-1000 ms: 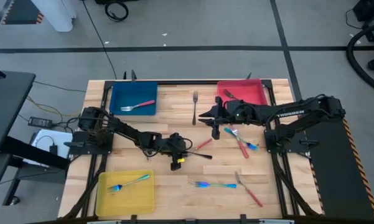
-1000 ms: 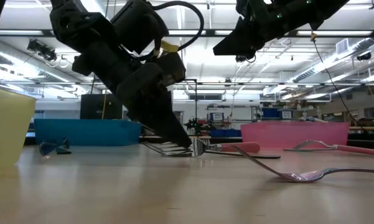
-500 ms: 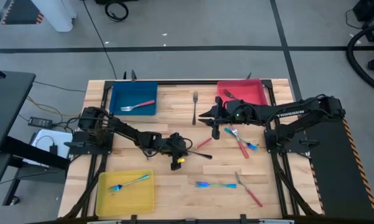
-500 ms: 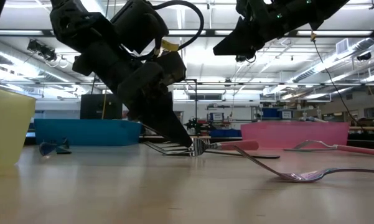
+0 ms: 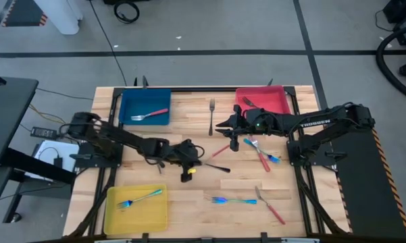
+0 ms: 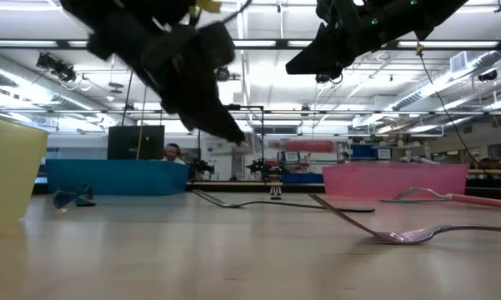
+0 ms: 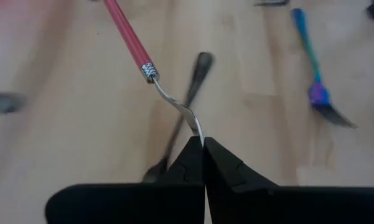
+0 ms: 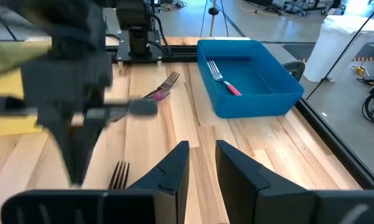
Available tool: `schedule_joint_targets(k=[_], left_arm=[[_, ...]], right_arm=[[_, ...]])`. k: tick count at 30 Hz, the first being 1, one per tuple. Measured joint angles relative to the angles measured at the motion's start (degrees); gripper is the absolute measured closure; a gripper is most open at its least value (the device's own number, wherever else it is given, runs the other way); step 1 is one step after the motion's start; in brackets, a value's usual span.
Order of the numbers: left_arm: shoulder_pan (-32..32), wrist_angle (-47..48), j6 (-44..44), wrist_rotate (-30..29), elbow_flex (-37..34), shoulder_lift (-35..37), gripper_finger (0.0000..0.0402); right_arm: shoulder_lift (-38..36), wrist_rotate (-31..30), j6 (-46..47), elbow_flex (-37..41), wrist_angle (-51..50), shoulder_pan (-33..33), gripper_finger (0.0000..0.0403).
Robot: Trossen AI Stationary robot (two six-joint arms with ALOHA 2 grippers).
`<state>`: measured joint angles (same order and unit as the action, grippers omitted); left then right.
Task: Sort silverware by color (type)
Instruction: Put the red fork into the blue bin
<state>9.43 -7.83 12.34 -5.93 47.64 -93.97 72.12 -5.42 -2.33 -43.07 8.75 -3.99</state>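
Note:
My left gripper [image 5: 197, 157] hangs over the table's middle, shut on a red-handled fork [image 7: 129, 38] whose handle [image 6: 304, 146] floats above the wood. Under it a dark grey fork [image 7: 185, 106] lies flat on the table. My right gripper [image 5: 227, 125] hovers open near the red tray [image 5: 278, 106], its fingers [image 8: 174, 167] with nothing between them. More silverware lies to the right: blue and red pieces [image 5: 261, 152], a blue fork [image 5: 231, 200], a red-handled one [image 5: 271, 208], and a grey fork [image 5: 211, 113] at the far middle. My left gripper pinches the red-handled fork by its bare metal neck [image 7: 195, 126] between the two fingertips; the tines are hidden behind the fingers. The fingers come from the table's left, slanting down. The red handle sticks out ahead of them, and the fork is lifted clear of the table.
The blue tray [image 5: 130, 101] at the far left holds a red-handled fork. The red tray holds a dark fork. The yellow tray [image 5: 115, 214] at the near left holds a blue fork. Silverware lies between the trays on the left half.
My left gripper has risen from the table with the red-handled fork, which now hangs clear of the wood. The dark grey fork beneath has stayed where it lay.

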Motion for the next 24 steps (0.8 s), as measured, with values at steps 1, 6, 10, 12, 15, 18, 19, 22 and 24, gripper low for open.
schedule_joint_targets(k=[1, 6, 10, 12, 15, 18, 19, 22, 24], left_arm=[[0.0, 2.3, -0.8, -1.4, 0.0, 1.7, 0.0401], [-1.6, 14.5, -2.5, -7.9, 0.0, 11.3, 0.0401], [-4.0, 23.0, -1.0, -8.6, 0.0, 18.1, 0.0401], [-5.3, 28.5, -0.6, -9.1, 0.0, 21.2, 0.0401], [-7.8, 36.1, 0.8, -10.7, 0.0, 25.3, 0.0401], [-10.5, 42.9, 2.7, -11.6, 0.0, 29.0, 0.0401], [-11.4, 44.9, 3.2, -11.6, 0.0, 30.4, 0.0401], [-14.1, 49.4, 3.9, -11.5, 0.0, 33.8, 0.0401], [-16.2, 52.5, 4.0, -11.5, 0.0, 35.8, 0.0401]], right_arm=[[0.0, 0.0, 0.0, 0.0, 0.0, 0.0, 0.0315], [0.0, 0.0, 0.0, 0.0, -0.2, 0.0, 0.0315], [0.0, 0.0, 0.0, 0.0, -0.2, 0.0, 0.0315], [0.0, 0.1, 0.0, 0.0, -0.2, 0.0, 0.0315], [0.0, 0.1, 0.0, 0.0, -0.2, 0.0, 0.0315], [0.0, 0.1, 0.0, 0.0, -0.4, 0.0, 0.0315], [0.0, 0.1, 0.0, 0.0, -0.5, 0.0, 0.0315], [0.0, 0.1, 0.0, 0.0, -0.7, 0.0, 0.0315], [0.0, 0.1, 0.0, 0.0, -0.7, 0.0, 0.0315]])
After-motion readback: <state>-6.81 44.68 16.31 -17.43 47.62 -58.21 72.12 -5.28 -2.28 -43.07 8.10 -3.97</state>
